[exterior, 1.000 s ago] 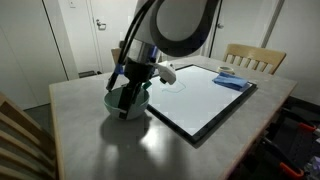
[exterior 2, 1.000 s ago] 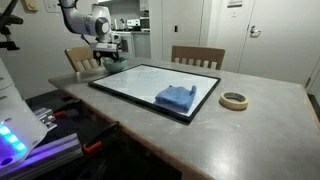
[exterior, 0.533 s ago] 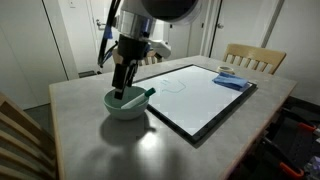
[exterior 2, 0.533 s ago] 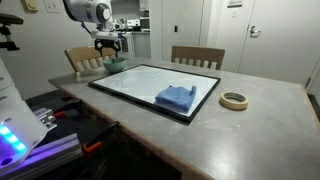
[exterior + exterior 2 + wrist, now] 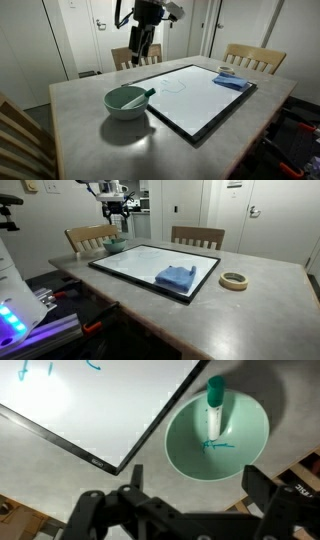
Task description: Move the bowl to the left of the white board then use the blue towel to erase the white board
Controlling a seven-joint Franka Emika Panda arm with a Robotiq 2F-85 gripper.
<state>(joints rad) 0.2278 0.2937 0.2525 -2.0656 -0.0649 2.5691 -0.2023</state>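
Observation:
The pale mint-green bowl stands on the grey table just off the white board's edge, with a green-capped marker lying in it and reaching over the rim. The black-framed white board lies flat and carries faint teal marks. On it, at the end far from the bowl, rests the bunched blue towel. My gripper hangs open well above the bowl, holding nothing.
A roll of tape lies on the table beyond the board's towel end. Wooden chairs stand along the far side, another behind the bowl. A chair back shows at the near corner.
The gripper was down at the bowl a second ago; it has since risen straight up and away with its jaws open, leaving the bowl standing on the table.

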